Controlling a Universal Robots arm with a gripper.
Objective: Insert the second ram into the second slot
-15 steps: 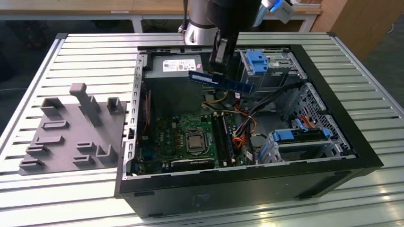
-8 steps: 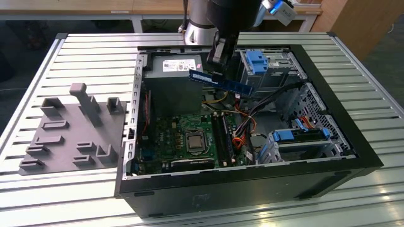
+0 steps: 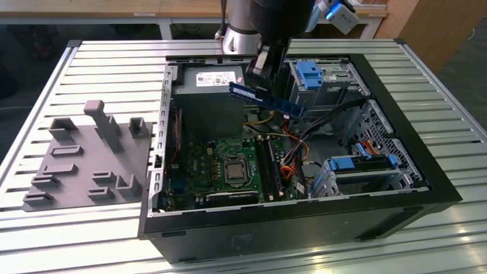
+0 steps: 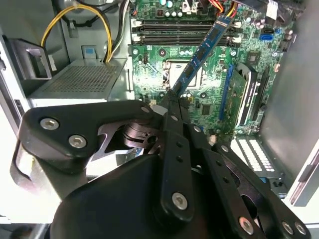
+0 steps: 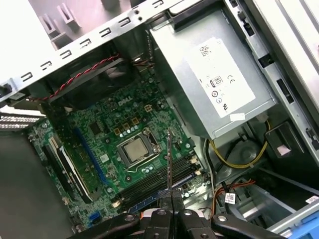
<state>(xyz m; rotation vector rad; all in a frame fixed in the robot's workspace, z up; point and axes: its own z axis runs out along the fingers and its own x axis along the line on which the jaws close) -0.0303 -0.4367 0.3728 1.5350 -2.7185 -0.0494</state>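
My fingers (image 4: 173, 110) are clamped on one thin blue strip, the second ram (image 4: 203, 49), which sticks out past the fingertips at a tilt and hangs in the air above the open computer case (image 3: 304, 229), touching nothing else that I can see. Beneath the fingers the case holds one green motherboard (image 3: 219, 155) with one processor socket (image 5: 133, 149) and, just beyond it, the bank of long black memory slots (image 4: 184, 31); how many are filled I cannot tell. Beside the fingers sits one grey power supply (image 5: 219, 84). Further out I count at least three light-blue drive-bay clips (image 3: 308, 74). The case walls ring the opening, and the ribbed table (image 3: 114, 68) outside carries one grey fixture plate (image 3: 84, 165).
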